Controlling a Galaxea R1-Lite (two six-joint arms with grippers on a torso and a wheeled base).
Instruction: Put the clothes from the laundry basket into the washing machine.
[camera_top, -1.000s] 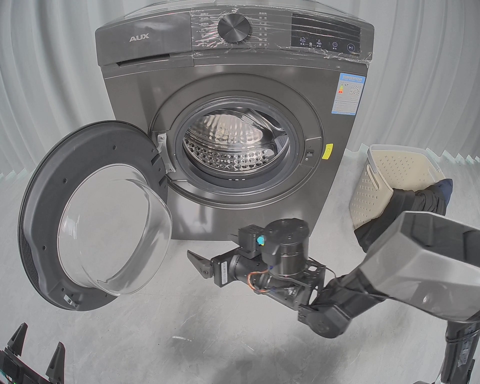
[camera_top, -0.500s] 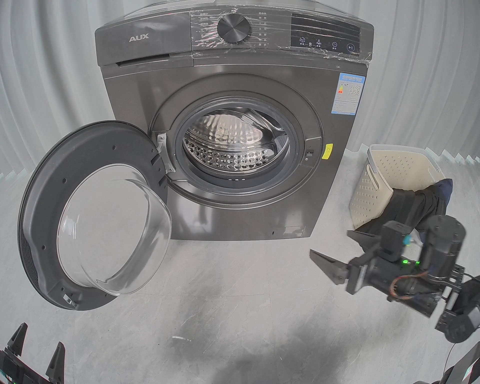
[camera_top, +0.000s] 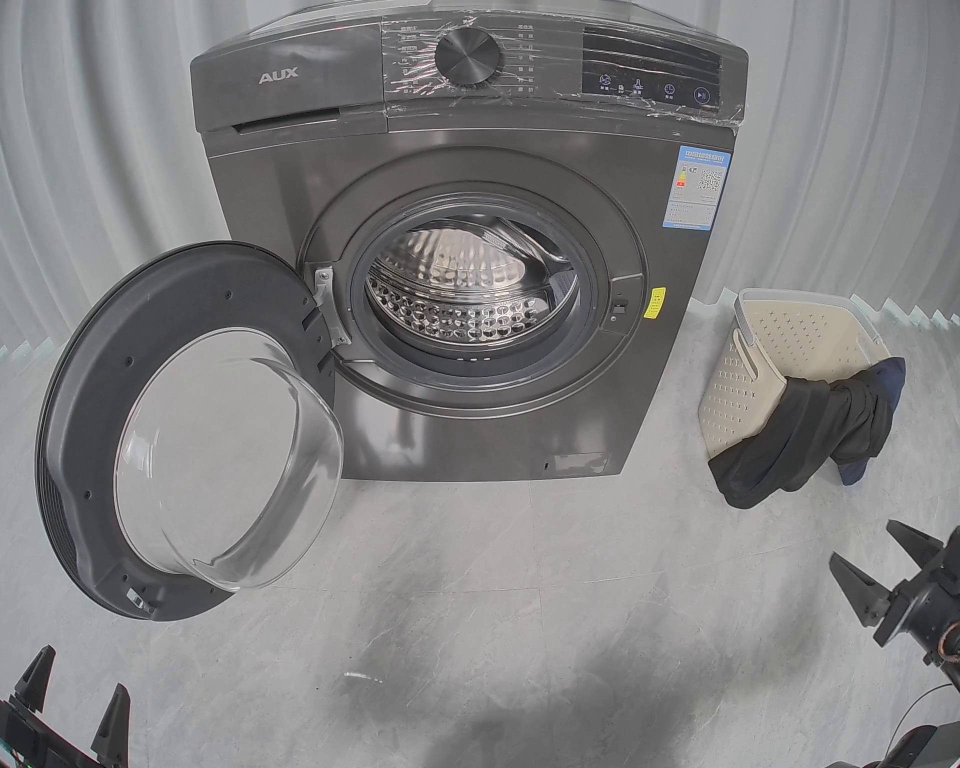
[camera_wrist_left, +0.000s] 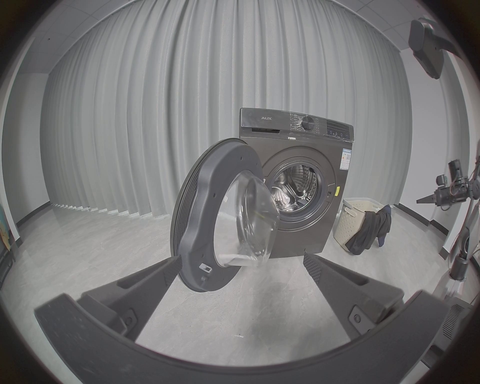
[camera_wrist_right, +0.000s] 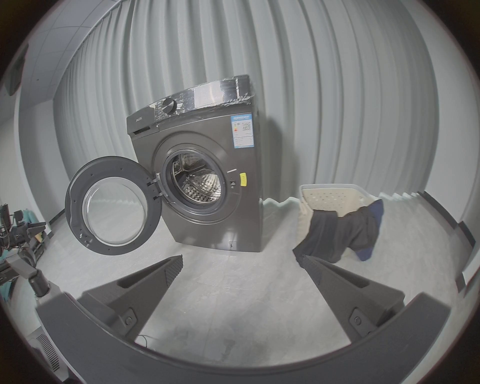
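The grey washing machine (camera_top: 470, 260) stands with its round door (camera_top: 190, 430) swung wide to the left, and its steel drum (camera_top: 470, 285) holds no clothes. To its right, the cream laundry basket (camera_top: 800, 345) has dark clothes (camera_top: 800, 440) draped over its front rim down to the floor, with a blue garment (camera_top: 885, 385) beside them. My right gripper (camera_top: 865, 545) is open and empty, low at the right, a short way in front of the basket. My left gripper (camera_top: 83, 672) is open and empty at the bottom left, below the door. The right wrist view shows the clothes (camera_wrist_right: 340, 232) beyond the open fingers (camera_wrist_right: 345, 290).
Grey tiled floor (camera_top: 520, 620) lies bare between the machine and me. The open door (camera_wrist_left: 220, 215) juts out over the floor on the left. White pleated curtains (camera_top: 850, 150) hang behind the machine and basket.
My right arm has swung from in front of the machine, below the drum opening, across to the lower right near the basket, its gripper open throughout. The left gripper has stayed put.
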